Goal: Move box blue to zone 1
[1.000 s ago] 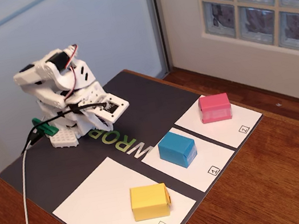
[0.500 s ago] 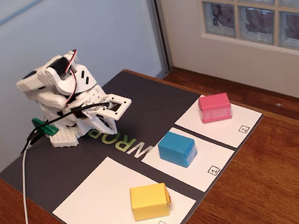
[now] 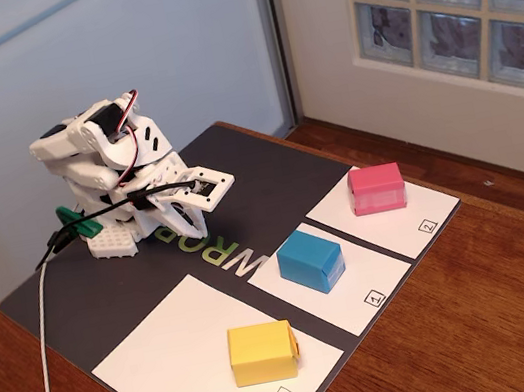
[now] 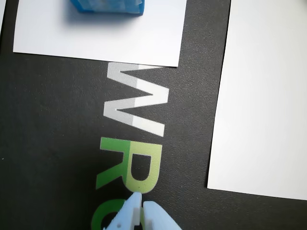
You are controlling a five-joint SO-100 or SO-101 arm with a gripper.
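Observation:
The blue box (image 3: pixel 310 260) sits on the white panel marked "1" (image 3: pixel 364 285), at its far end. In the wrist view only the box's near edge (image 4: pixel 106 5) shows at the top, on that panel (image 4: pixel 100 36). My gripper (image 3: pixel 203 192) is folded back near the arm's base, well behind the box and above the dark mat. In the wrist view its white jaws (image 4: pixel 140 205) are closed together with nothing between them.
A yellow box (image 3: pixel 262 352) sits on the "Home" panel (image 3: pixel 169 360), which also shows at the right of the wrist view (image 4: pixel 264 96). A pink box (image 3: pixel 376 188) sits on panel "2" (image 3: pixel 418 214). The dark mat (image 3: pixel 268 170) bears "WROB" lettering. A white cable (image 3: pixel 48 376) runs down the left.

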